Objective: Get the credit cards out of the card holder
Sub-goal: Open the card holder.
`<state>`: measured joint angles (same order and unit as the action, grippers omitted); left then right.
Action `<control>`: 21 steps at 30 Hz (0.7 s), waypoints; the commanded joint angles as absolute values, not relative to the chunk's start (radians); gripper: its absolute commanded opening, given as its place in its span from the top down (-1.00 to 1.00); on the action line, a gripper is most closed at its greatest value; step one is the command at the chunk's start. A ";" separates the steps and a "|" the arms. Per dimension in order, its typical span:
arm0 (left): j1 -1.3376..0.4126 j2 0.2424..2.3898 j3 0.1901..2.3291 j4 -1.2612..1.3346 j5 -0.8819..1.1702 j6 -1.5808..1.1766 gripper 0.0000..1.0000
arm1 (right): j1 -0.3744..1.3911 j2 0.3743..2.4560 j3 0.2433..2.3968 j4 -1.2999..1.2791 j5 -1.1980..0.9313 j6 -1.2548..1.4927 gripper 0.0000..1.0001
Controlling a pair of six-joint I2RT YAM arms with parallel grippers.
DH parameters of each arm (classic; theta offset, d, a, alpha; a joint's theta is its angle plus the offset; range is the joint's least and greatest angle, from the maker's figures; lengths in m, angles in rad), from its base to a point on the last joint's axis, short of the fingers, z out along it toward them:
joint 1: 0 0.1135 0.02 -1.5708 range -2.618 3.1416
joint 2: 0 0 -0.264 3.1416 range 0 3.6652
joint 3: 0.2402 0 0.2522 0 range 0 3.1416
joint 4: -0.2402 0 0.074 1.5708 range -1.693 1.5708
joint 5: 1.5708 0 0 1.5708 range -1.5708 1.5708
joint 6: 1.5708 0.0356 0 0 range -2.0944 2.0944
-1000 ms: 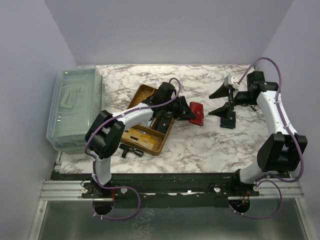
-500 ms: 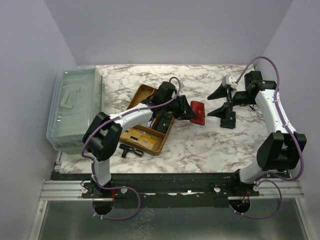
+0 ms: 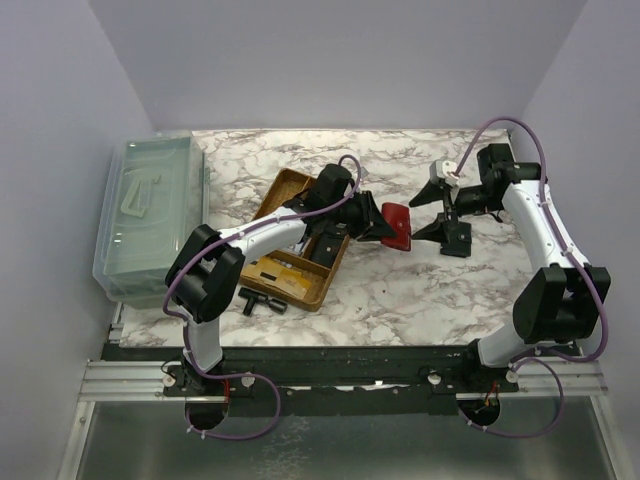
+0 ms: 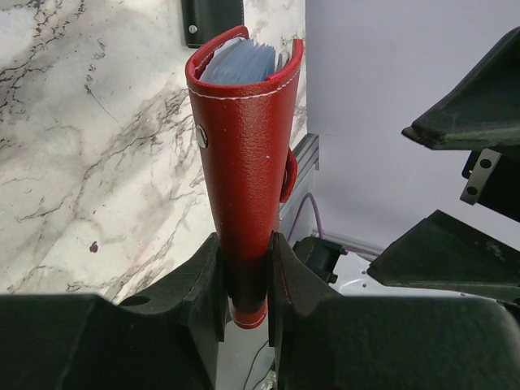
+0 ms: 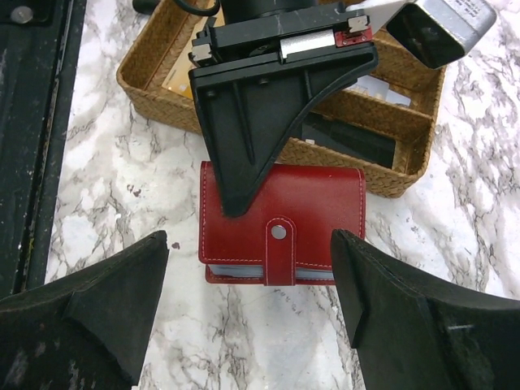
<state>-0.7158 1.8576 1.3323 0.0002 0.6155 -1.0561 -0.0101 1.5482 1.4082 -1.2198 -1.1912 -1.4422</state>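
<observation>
Counter (image 3: pixel 400 290) of veined marble carries everything. A clear plastic bin (image 3: pixel 150 215) sits well off to the outer side of the left hand, and a woven basket (image 3: pixel 322 290) lies under that arm, just behind its wrist.

The left hand (image 4: pixel 245 276) is clamped on one end of the red card holder (image 4: pixel 244 154) and holds it out toward the other arm, clear of the basket. The right hand (image 3: pixel 424 214) faces it with its fingers spread wide and nothing between them. The holder is just in front of those fingers, not yet inside them.

A red strap (image 5: pixel 279 244) with a metal snap crosses the holder's face and looks fastened. The pale cards (image 4: pixel 240 61) show as a stack of edges at the end farthest from the left hand.

To do this step well, the left hand should probably stay firm and steady, so the holder does not twist. The right hand likely needs to narrow and come in squarely on the strap tab, because the cards seem shut in behind it. A wide, fast approach risks knocking the holder loose.

Compared with a second ago, the right hand has swung in closer to the holder and the gap between them has shrunk. Its fingers are as wide as before. The left hand's grip is unchanged.
</observation>
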 commanded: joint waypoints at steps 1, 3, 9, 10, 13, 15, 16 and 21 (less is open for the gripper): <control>-0.728 1.825 1.344 0.009 0.606 -1.080 1.00 | 0.012 1.523 1.400 -1.200 -1.143 -1.460 -0.74; -0.728 1.823 1.341 0.009 0.605 -1.081 1.00 | 0.038 1.523 1.401 -1.198 -1.127 -1.462 -0.74; -0.728 1.822 1.341 0.005 0.600 -1.083 1.00 | 0.064 1.531 1.414 -1.195 -1.104 -1.462 -0.74; -0.728 1.823 1.341 0.004 0.598 -1.083 1.00 | 0.066 1.530 1.415 -1.192 -1.099 -1.461 -0.73; -0.728 1.823 1.341 0.002 0.597 -1.083 1.00 | 0.070 1.527 1.417 -1.183 -1.093 -1.454 -0.72; -0.730 1.823 1.339 0.002 0.593 -1.082 1.00 | 0.072 1.528 1.417 -1.176 -1.089 -1.450 -0.71; -0.730 1.821 1.338 0.002 0.592 -1.083 1.00 | 0.072 1.529 1.417 -1.172 -1.085 -1.446 -0.70; -0.729 1.817 1.332 0.002 0.588 -1.082 1.00 | 0.083 1.532 1.405 -1.135 -1.057 -1.415 -0.63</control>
<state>-0.7223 1.8576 1.3323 -0.0032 0.6071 -1.0767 0.0700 1.5482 1.4059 -1.1816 -1.0996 -1.4372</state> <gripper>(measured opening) 0.259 0.828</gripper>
